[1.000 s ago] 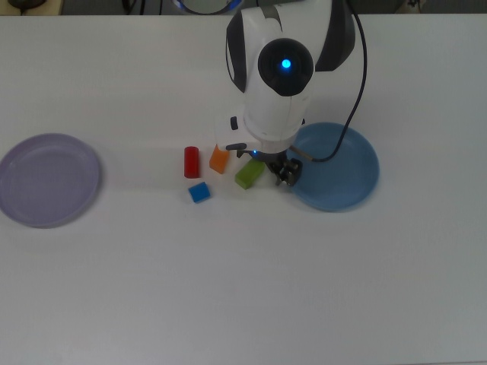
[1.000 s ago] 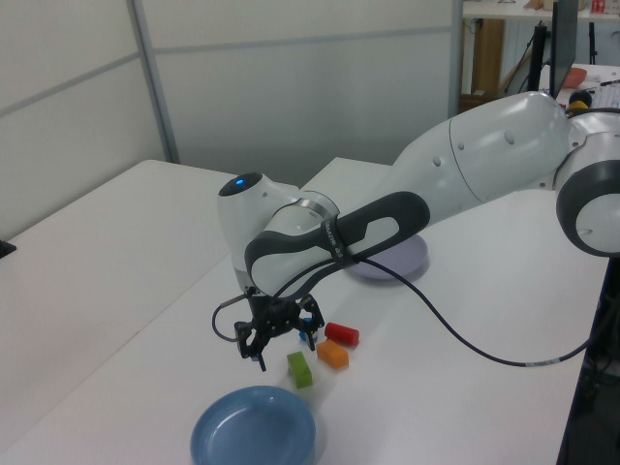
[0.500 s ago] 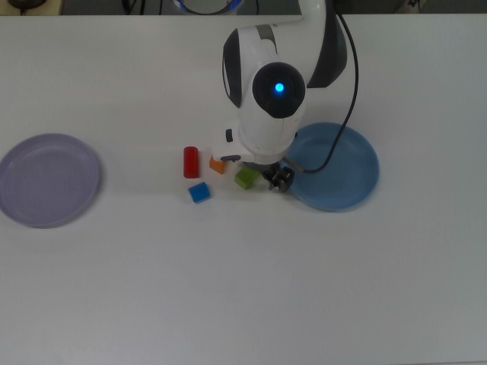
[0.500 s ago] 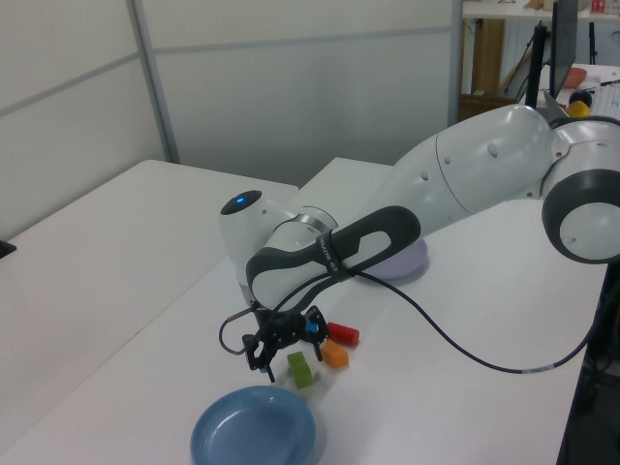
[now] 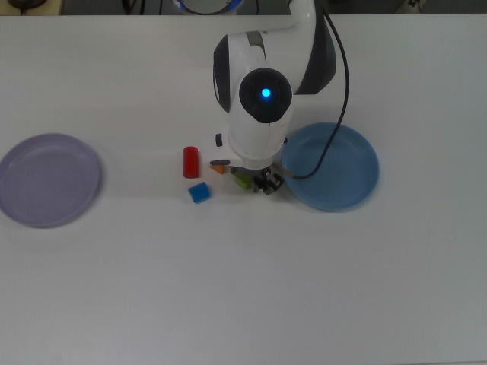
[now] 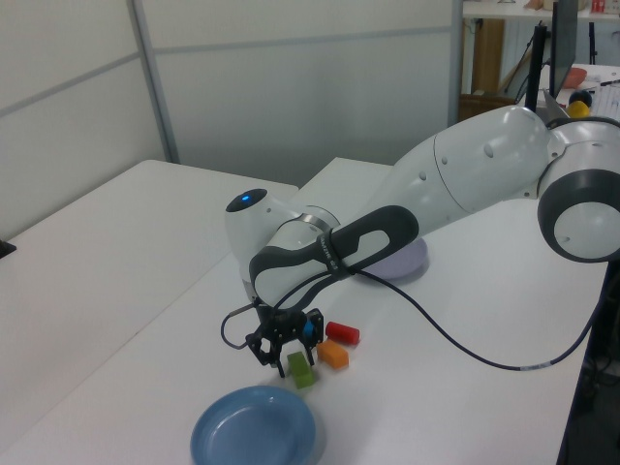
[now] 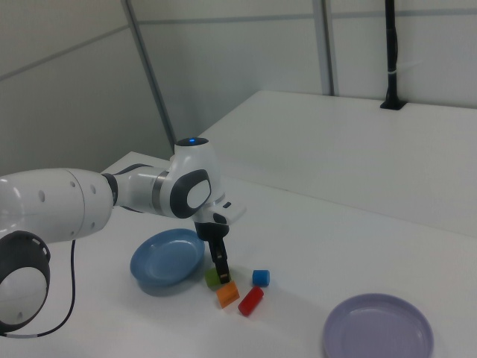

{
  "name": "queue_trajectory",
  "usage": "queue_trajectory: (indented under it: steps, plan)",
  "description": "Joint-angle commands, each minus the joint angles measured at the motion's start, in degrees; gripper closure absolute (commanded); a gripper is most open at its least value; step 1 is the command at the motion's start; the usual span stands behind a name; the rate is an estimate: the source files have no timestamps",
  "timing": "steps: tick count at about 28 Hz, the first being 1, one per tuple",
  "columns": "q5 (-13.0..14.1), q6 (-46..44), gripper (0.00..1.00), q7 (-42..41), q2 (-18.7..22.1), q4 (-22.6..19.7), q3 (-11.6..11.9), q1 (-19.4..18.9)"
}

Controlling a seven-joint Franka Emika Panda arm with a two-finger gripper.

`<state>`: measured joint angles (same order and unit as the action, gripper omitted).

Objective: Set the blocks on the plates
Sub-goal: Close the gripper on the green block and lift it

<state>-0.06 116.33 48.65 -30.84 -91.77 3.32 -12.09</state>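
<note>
My gripper (image 5: pixel 257 182) hangs low over the table with its fingers open, right at the lime-green block (image 5: pixel 241 181), which the arm half covers. In the left view the gripper (image 6: pixel 282 359) stands just beside the green block (image 6: pixel 300 369); whether the block lies between the fingers I cannot tell. The orange block (image 5: pixel 218 169) peeks out beside the arm. The red cylinder (image 5: pixel 190 161) and blue cube (image 5: pixel 199 192) lie further to the top view's left. The blue plate (image 5: pixel 342 163) is at the top view's right, the lilac plate (image 5: pixel 47 179) at the far left; both hold nothing.
The white arm's wrist and a black cable (image 5: pixel 335 91) loop over the blue plate's near rim. The right view shows the four blocks clustered between the blue plate (image 7: pixel 168 259) and the lilac plate (image 7: pixel 378 327). White table (image 5: pixel 243 289) all around.
The gripper has moved from the blue plate's rim toward the top view's left and come down beside the green block. No block has moved.
</note>
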Motion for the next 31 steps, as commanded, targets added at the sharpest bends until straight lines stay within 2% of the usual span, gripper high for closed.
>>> queue_trajectory:
  steps: [1, 15, 24, 27, 31]
  plan:
    - [0.9, 1.6, 1.00, 0.3, 0.0, -0.1, 0.4, -0.1]
    - [0.7, 1.4, 1.00, -3.7, 1.8, 0.2, 0.4, -0.1]
    - [0.6, 1.4, 1.00, -4.3, 3.1, 3.5, -0.2, -1.1]
    - [-0.6, 1.7, 1.00, -5.8, 2.9, 3.9, -2.0, -2.7]
    - [-1.5, 1.7, 1.00, -6.7, 2.8, 3.8, -3.2, -4.5]
